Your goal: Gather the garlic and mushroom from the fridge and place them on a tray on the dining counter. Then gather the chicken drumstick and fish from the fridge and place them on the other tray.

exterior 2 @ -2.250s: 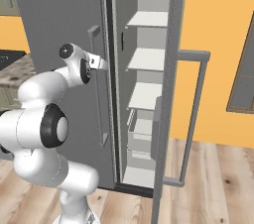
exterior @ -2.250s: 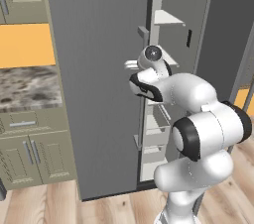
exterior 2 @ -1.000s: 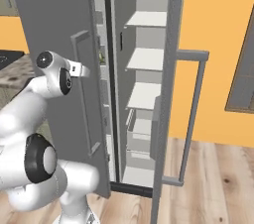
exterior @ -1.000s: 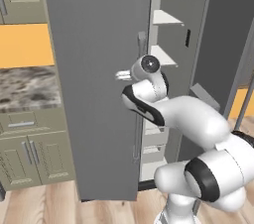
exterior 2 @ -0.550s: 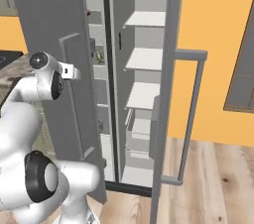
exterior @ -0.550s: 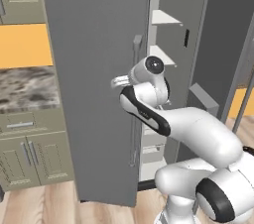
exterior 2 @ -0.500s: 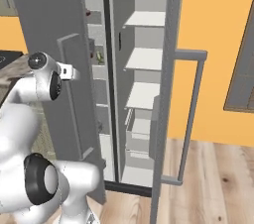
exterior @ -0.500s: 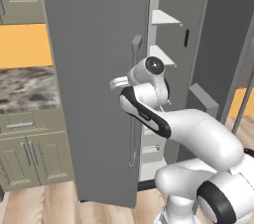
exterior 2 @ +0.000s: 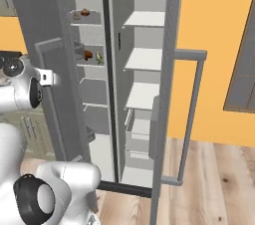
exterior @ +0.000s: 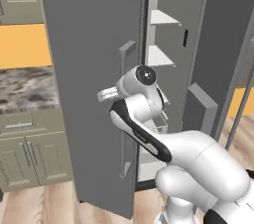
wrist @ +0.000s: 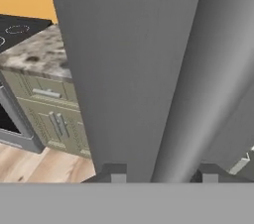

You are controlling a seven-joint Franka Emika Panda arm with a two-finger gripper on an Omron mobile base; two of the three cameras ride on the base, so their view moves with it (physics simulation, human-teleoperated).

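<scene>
Hand view: our gripper (wrist: 158, 176) is open around the fridge (exterior 2: 142, 45) handle (wrist: 183, 84), doors open; we judge all four foods unfetched.

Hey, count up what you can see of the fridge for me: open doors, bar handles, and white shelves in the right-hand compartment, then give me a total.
Open fridge doors: 2, the left door and the right door
Bar handles: 2, the left handle and the right handle
White shelves: 3
Total: 7
</scene>
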